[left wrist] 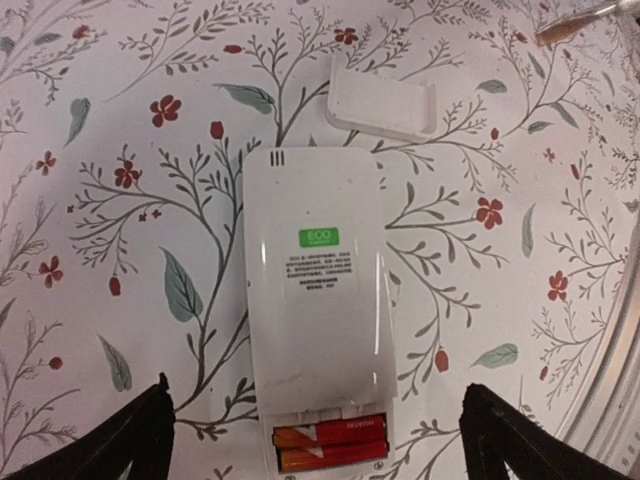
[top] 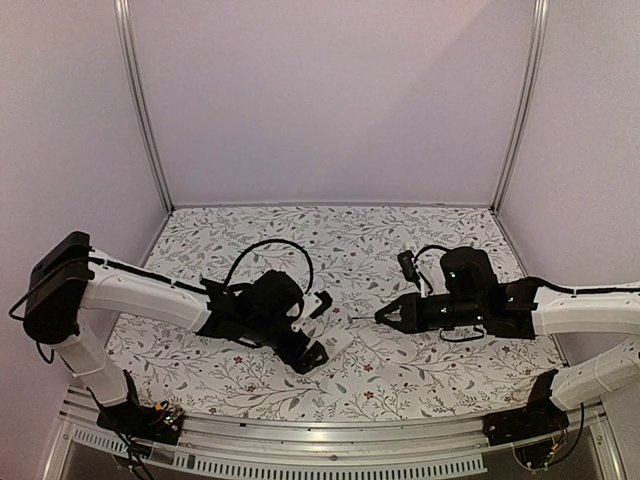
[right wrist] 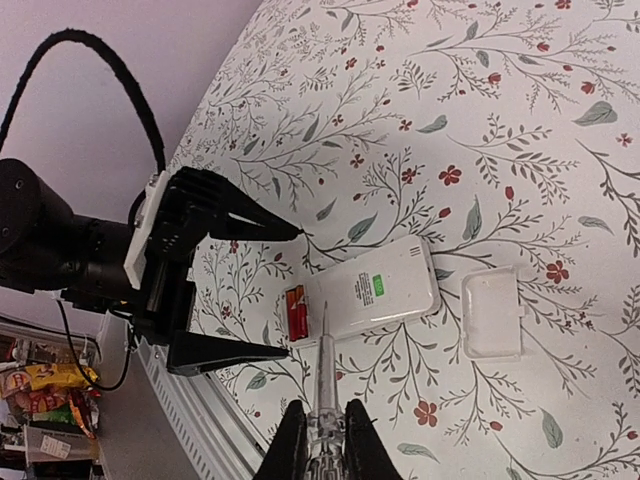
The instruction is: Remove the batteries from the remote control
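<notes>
The white remote (left wrist: 315, 300) lies back-up on the flowered table, with its battery bay open. Two orange-red batteries (left wrist: 330, 443) sit side by side in the bay. They also show in the right wrist view (right wrist: 297, 312). The loose white battery cover (left wrist: 380, 108) lies just beyond the remote's far end. My left gripper (left wrist: 315, 392) is open, with one finger on each side of the remote's battery end, and it holds nothing. My right gripper (right wrist: 325, 440) is shut on a slim screwdriver (right wrist: 324, 370). The screwdriver's tip is in the air off the remote's far end, away from the batteries.
The flowered table cover (top: 400, 250) reaches to the back wall and side posts. A metal rail (top: 330, 430) runs along the near edge, close to my left gripper (top: 322, 330). My right gripper (top: 393, 315) faces it from the right.
</notes>
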Controlling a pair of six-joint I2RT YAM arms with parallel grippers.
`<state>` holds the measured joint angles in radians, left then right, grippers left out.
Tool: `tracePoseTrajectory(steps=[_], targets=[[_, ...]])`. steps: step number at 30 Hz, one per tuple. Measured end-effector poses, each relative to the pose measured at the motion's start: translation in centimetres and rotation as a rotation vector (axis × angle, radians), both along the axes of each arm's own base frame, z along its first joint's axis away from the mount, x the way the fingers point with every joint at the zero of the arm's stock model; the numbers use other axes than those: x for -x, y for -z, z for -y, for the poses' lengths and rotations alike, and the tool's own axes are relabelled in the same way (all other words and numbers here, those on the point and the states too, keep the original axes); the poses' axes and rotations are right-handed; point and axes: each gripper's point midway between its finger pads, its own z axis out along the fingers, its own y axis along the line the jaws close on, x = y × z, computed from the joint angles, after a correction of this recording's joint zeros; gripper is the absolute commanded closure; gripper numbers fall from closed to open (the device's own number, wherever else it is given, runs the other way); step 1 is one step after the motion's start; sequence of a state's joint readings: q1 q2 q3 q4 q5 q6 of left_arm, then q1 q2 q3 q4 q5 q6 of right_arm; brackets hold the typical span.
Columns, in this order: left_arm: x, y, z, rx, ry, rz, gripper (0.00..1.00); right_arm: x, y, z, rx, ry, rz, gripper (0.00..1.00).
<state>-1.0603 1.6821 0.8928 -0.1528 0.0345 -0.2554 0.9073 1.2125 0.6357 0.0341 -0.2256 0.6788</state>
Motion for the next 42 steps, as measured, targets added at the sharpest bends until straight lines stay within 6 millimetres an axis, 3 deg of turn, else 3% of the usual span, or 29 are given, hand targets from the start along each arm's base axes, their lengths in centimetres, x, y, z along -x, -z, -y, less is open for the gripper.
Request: tracePoseTrajectory(steps=[4,10,20,25,33,42], targets=[[1.0,-0.2,-2.3,0.046,-0.042,0.008,0.00,-0.1,1.0,-0.1,0.050,-0.010,-0.019,1.00],[2.5,1.8,-4.2,0.052,-0.068,-0.011,0.01,0.0,2.5,-2.1,0.111,-0.060,-0.046,1.00],[2.9,2.8,-3.5,0.030,-0.057,0.039,0.16,1.4,5.2,-5.8,0.168,-0.164,-0.108,1.00],[2.4,3.1,-3.0,0.011,-0.049,0.075,0.31,2.1,5.8,-6.9,0.175,-0.201,-0.127,1.00],[2.5,3.2,-2.4,-0.006,-0.025,0.109,0.53,2.8,7.0,-7.8,0.205,-0.229,-0.155,1.00],[2.7,3.2,-2.3,-0.007,-0.016,0.113,0.68,2.9,7.8,-8.1,0.223,-0.241,-0.168,1.00]])
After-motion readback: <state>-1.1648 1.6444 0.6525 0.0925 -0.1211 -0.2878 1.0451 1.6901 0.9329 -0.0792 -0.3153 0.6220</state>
